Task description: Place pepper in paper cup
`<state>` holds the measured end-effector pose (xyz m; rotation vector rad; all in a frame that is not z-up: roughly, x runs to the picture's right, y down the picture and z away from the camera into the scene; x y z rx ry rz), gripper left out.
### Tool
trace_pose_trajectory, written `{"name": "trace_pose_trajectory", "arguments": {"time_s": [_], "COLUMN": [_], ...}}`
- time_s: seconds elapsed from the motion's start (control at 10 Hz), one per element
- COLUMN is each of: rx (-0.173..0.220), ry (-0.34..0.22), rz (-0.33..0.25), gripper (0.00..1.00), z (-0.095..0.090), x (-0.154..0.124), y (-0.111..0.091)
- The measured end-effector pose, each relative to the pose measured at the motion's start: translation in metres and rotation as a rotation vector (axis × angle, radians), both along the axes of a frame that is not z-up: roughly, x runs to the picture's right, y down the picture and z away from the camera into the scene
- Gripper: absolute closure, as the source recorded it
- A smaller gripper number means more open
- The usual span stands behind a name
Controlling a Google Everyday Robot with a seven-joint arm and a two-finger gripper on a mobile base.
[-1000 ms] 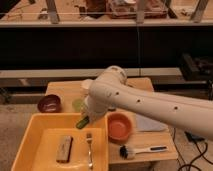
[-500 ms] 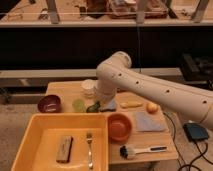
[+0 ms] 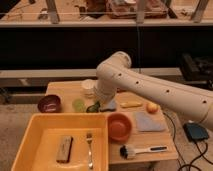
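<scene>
Wood worktop (image 3: 62, 90), white arm (image 3: 150, 91) reaching in from right, yellow tray (image 3: 31, 142) front-left, paper cup (image 3: 89, 87) at back beside arm, tool (image 3: 99, 104) at arm's end mostly hidden, grip can't tell, pepper (image 3: 93, 107) at tool, btwn green cup (image 3: 78, 105) & arm, near paper cup

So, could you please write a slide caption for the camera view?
The gripper high over the wooden table, green pepper at its tip, just in front of the paper cup.
</scene>
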<state>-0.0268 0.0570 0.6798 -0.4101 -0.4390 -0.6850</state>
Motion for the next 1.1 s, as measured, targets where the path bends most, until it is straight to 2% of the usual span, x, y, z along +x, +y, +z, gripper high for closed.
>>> {"name": "trace_pose_trajectory", "arguments": {"time_s": [0.2, 0.3, 0.6, 0.9, 1.1], "rx": [0.003, 0.019, 0.081, 0.099, 0.126], "ry": [-0.015, -0.039, -0.119, -0.156, -0.192], "rz": [0.001, 0.007, 0.019, 0.035, 0.034], "gripper": [1.00, 1.00, 1.00, 1.00, 1.00], "z": [0.000, 0.001, 0.016, 0.045, 0.065], "x": [-0.001, -0.001, -0.006, -0.005, -0.017], "y": [-0.002, -0.008, -0.054, -0.088, -0.111]}}
